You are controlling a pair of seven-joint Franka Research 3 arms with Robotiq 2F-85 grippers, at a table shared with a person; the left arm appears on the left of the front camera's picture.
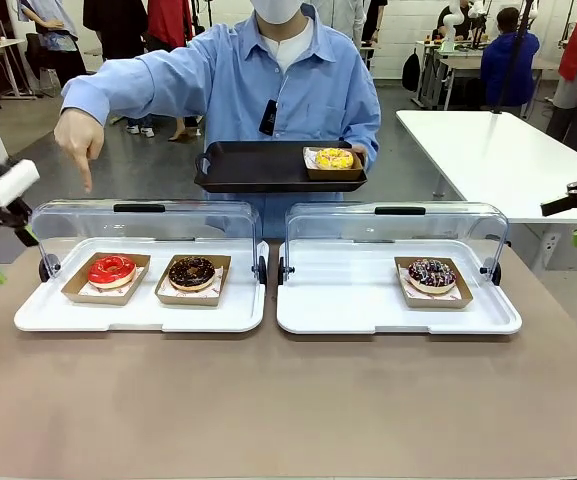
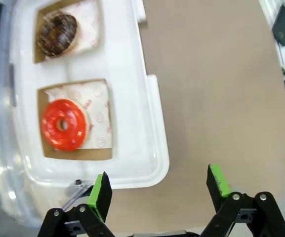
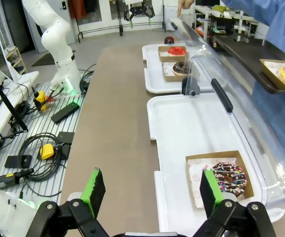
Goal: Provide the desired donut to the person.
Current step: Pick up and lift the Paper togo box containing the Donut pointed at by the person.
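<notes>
At the far left the left claw (image 2: 159, 188) hangs above the surface (image 1: 288, 410), its green-padded jaws spread fully apart with nothing between them, probably held clear of the case until a choice is made. Just right of it, the person (image 1: 268, 80) in the light blue shirt lowers a pointing hand (image 1: 80, 140), index finger aimed straight down behind the left white tray (image 1: 138, 318). The clear lid (image 1: 143, 225) of that tray stands tipped up at the back, leaving the front open for a reach. The finger lines up most nearly with the red donut (image 1: 112, 270), so that looks like the one wanted. It sits at the left end of the tray in a shallow brown card holder on printed paper: a glossy, bright red ring with a small hole, its icing smooth and likely sticky. Beside it, apart, lies a chocolate donut (image 1: 192, 272) in its own holder. In the middle the person's other hand holds out a black tray (image 1: 258, 165), level, carrying a yellow donut (image 1: 334, 158) at its right end with bare room on its left, seemingly for the delivery. Further right, the second white tray (image 1: 368, 315) holds a sprinkled donut (image 1: 431, 274). The right claw (image 3: 152, 190) hovers beyond it, wide open and empty.
</notes>
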